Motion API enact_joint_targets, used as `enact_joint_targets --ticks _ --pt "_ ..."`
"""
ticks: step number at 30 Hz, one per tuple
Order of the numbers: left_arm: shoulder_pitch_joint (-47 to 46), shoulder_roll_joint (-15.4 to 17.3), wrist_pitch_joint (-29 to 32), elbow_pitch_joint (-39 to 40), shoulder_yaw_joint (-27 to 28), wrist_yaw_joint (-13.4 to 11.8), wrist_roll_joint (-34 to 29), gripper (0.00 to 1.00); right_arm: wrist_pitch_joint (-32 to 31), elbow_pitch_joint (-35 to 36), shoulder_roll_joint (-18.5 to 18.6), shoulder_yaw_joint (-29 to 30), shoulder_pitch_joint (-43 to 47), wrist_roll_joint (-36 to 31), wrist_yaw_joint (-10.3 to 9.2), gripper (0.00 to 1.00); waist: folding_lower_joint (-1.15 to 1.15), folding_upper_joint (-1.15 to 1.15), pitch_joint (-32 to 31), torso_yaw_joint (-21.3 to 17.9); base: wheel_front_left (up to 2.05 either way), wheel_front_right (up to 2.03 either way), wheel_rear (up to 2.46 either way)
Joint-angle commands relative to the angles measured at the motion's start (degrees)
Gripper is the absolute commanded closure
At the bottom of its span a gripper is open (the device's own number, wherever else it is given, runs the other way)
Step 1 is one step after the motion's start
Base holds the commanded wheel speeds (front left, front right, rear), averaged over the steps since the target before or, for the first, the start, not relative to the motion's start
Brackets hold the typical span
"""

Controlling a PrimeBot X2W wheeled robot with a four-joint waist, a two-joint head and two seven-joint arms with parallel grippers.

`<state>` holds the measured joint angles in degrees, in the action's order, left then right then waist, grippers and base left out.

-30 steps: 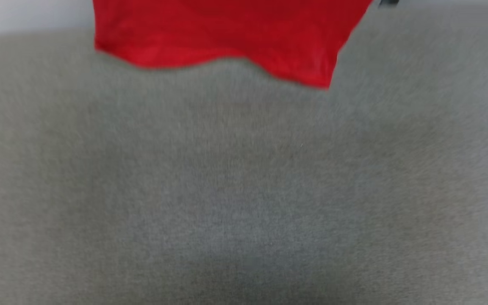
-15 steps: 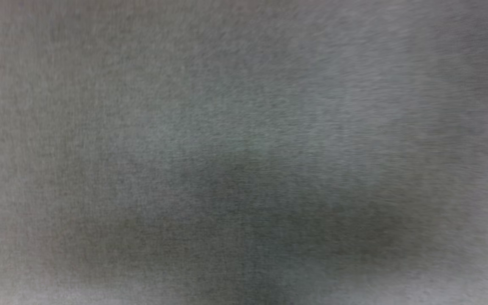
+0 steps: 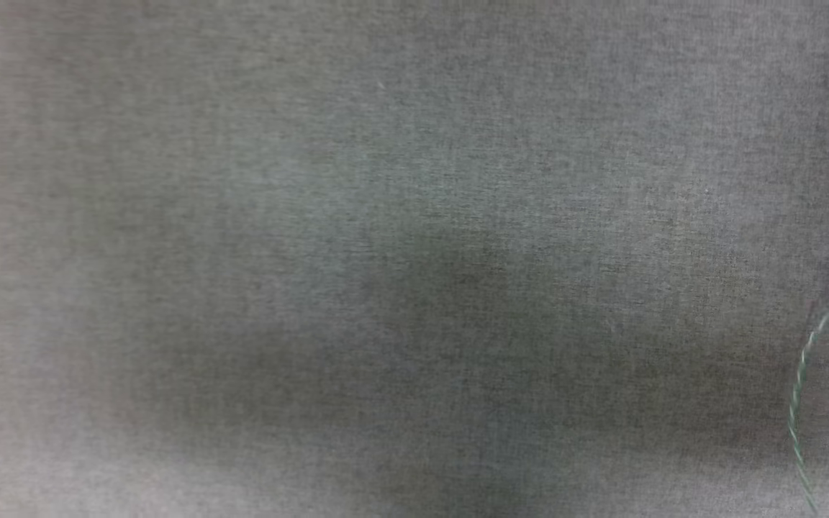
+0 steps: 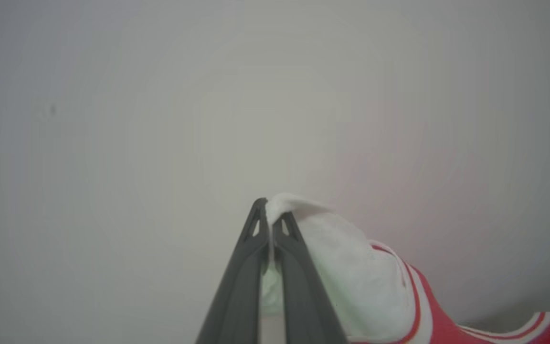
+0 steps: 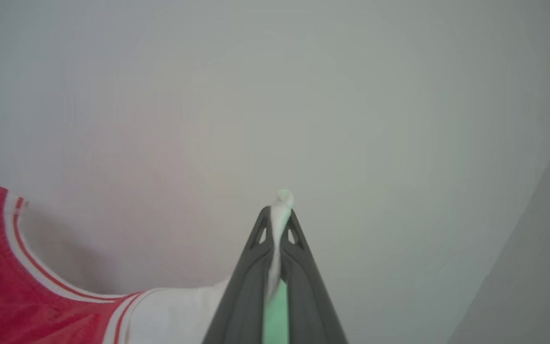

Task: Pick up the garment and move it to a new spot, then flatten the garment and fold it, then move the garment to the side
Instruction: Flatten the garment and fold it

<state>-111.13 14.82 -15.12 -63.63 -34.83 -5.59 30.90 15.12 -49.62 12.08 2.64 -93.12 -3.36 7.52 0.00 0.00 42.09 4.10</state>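
Note:
In the left wrist view my left gripper [image 4: 270, 217] is shut on a white end panel of the garment [image 4: 361, 282], whose red-and-white striped edge and red body trail off to the lower right. The right wrist view has my right gripper [image 5: 279, 217] shut on the other white end panel; the garment [image 5: 12, 286] hangs away to the lower left, with red fabric and a striped curved edge. Both grippers hold the cloth up in front of a plain pale wall.
The head view looks down on a grey fabric surface [image 3: 386, 216] with a soft shadow across its lower middle. A thin green thread [image 3: 807, 360] curves along the right edge. A pale wall [image 4: 160, 119] stands behind both grippers.
The head camera has swung down: the red garment at the top one second ago has left the picture, and a green thread now curves in at the right edge.

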Motion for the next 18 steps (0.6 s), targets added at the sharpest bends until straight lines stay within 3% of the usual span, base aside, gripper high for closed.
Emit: enact_joint_targets --ticks 1,9,13,17,18 --pt "2.35 0.11 -0.01 -1.27 -0.15 0.97 0.28 1.0 0.05 -0.69 0.49 -1.89 1.38 1.57 -0.06 1.0 0.0 0.0 -2.41 0.42 0.0 0.0 0.0" --pt "16.14 -0.9 -0.03 -5.47 -0.66 5.22 1.62 1.0 -0.54 -3.84 6.26 -13.76 11.48 17.49 -0.06 1.0 0.0 0.0 -11.41 1.17 0.0 0.0 0.0" --pt "24.83 -0.67 -0.02 -6.37 -0.2 6.92 3.04 1.0 -3.69 0.1 10.41 -20.53 21.07 27.43 -0.07 1.0 0.0 0.0 -15.86 1.14 0.0 0.0 0.0" --pt "30.99 -0.81 0.43 -7.45 -0.67 8.24 3.62 1.0 -7.25 4.62 12.97 -23.01 28.61 35.33 -0.06 1.0 0.0 0.0 -19.01 0.56 0.0 0.0 0.0" --pt "35.83 -0.92 0.76 -8.14 -1.18 9.22 3.96 1.0 -9.56 8.34 14.73 -25.04 34.76 39.78 -0.06 1.0 0.0 0.0 -21.53 0.14 0.0 0.0 0.0"
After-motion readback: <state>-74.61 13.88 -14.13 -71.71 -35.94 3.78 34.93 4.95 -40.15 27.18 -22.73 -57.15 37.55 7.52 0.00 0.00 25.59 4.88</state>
